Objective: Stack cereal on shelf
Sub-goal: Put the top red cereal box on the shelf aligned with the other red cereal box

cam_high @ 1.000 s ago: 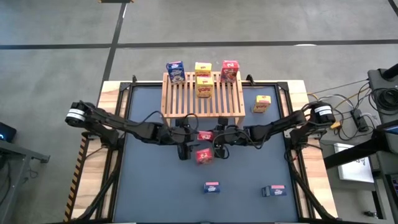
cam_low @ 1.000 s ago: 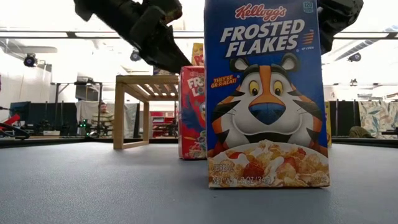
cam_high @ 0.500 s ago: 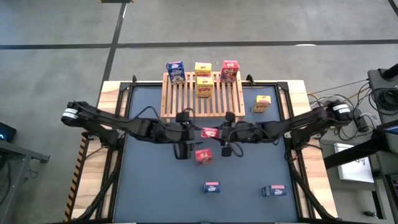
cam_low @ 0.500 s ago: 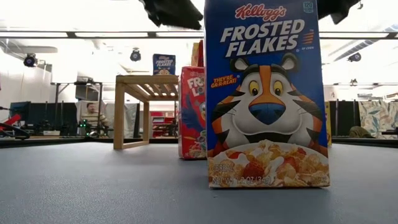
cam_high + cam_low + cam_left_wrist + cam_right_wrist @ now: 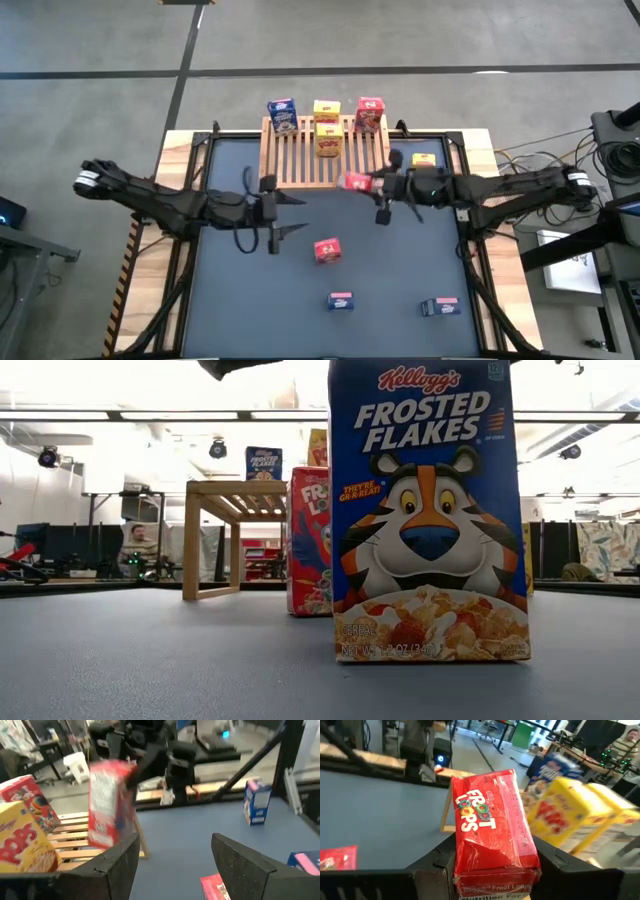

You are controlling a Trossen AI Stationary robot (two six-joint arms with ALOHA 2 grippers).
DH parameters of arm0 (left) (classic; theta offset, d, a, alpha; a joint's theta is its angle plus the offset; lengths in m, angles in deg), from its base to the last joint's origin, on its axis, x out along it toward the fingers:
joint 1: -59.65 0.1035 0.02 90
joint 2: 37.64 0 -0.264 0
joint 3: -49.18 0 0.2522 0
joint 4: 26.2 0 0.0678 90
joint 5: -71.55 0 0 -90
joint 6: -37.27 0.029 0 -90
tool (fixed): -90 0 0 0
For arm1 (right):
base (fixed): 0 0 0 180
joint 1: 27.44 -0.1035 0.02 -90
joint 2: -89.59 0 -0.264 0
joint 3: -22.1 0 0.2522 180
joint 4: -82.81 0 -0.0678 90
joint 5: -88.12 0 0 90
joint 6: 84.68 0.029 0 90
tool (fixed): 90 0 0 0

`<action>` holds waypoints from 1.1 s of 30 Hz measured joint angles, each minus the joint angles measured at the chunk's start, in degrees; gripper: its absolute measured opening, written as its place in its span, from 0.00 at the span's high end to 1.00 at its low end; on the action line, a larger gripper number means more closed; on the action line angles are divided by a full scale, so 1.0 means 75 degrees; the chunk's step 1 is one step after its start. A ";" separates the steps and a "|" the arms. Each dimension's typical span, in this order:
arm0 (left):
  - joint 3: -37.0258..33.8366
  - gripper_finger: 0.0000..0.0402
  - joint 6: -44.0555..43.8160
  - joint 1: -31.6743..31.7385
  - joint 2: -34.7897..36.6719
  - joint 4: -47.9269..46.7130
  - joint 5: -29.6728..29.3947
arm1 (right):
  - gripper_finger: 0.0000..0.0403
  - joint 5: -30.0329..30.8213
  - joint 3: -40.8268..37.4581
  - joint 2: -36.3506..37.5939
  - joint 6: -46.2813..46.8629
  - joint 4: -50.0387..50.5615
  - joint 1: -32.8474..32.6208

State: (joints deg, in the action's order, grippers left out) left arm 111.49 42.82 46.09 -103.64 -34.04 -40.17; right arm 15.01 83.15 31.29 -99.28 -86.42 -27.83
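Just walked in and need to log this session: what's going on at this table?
The robot is moving small cereal boxes onto a wooden shelf. The right gripper is shut on a red Froot Loops box, carrying it over the shelf's near right corner. The left gripper hangs open and empty over the mat. Four boxes already stand on the shelf: a blue one, two yellow and a red one. Another red box, two blue and one yellow remain on the table.
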 joint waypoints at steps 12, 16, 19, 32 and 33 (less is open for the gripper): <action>-0.2366 0.42 -0.0213 0.0006 0.1364 0.2904 0.0026 | 0.59 -0.1709 0.1899 0.0196 -0.0726 0.2602 0.2157; -0.2428 0.42 -0.0275 0.0006 0.1418 0.3007 0.0028 | 0.59 -0.2822 0.2273 -0.0102 -0.0995 0.2994 0.3146; -0.2397 0.42 -0.0292 0.0000 0.1403 0.2948 0.0033 | 0.59 -0.3650 0.2511 -0.0347 -0.1007 0.3353 0.3974; -0.2197 0.42 -0.0042 0.0000 0.1178 0.2979 0.0184 | 0.59 -0.6115 0.2544 -0.0790 -0.1445 0.3756 0.5682; -0.2197 0.42 -0.0036 0.0000 0.1180 0.2977 0.0184 | 0.59 -0.6115 0.2544 -0.0874 -0.1512 0.3764 0.5718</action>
State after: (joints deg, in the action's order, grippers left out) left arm 95.01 42.55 46.09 -94.79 -11.71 -38.79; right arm -30.85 102.23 24.73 -110.62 -58.19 15.05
